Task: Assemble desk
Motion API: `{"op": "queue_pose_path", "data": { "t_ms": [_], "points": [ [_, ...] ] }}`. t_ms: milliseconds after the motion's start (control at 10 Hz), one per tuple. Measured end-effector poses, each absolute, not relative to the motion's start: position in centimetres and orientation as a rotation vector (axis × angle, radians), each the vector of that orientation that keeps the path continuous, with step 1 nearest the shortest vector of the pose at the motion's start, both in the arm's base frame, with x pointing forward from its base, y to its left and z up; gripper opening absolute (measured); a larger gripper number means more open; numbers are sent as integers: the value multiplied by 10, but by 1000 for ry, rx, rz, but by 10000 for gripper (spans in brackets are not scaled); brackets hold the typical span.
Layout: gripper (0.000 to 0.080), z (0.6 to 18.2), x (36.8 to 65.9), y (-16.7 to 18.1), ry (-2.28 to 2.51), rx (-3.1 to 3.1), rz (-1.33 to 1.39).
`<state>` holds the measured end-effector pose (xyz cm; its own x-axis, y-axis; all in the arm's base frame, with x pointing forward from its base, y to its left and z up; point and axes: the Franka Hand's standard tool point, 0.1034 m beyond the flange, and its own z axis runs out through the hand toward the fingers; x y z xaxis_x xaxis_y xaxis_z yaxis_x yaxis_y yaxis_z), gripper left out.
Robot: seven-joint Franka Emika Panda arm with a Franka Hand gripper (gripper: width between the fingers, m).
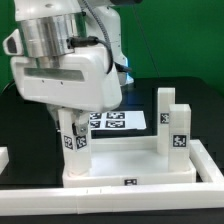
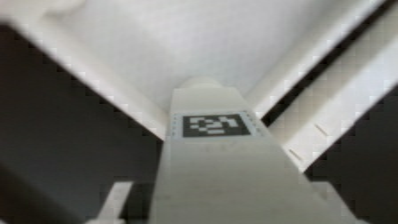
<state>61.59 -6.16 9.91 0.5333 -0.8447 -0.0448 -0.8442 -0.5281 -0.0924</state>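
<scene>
The white tabletop (image 1: 130, 165) lies at the front centre with its raised rim up. Two white legs (image 1: 180, 135) (image 1: 163, 108) stand upright at its right end, each with a small tag. My gripper (image 1: 72, 126) is at the tabletop's left end, shut on a third white leg (image 1: 78, 143) that stands upright at the corner there. In the wrist view this leg (image 2: 222, 165) runs up between my fingers (image 2: 116, 200), its tag (image 2: 214, 124) facing the camera, with the tabletop (image 2: 160, 50) beyond it. The leg's lower end and the socket are hidden.
The marker board (image 1: 112, 122) lies flat behind the tabletop. Long white border strips run along the front (image 1: 110, 193), the right (image 1: 212, 165) and the exterior view's left edge (image 1: 3, 158). The table is black, with a green wall behind.
</scene>
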Motion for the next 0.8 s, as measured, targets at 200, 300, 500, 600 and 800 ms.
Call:
{"op": "queue_pose_path", "data": {
  "t_ms": [200,300,500,600,800],
  "points": [
    [287,99,617,-53,1894,-2358,24],
    [287,99,618,-52,2044,-2210,44],
    [288,98,621,-52,2181,-2039,36],
    [293,98,621,-52,2144,-2077,33],
    [495,97,621,-47,1912,-2303,7]
  ]
}}
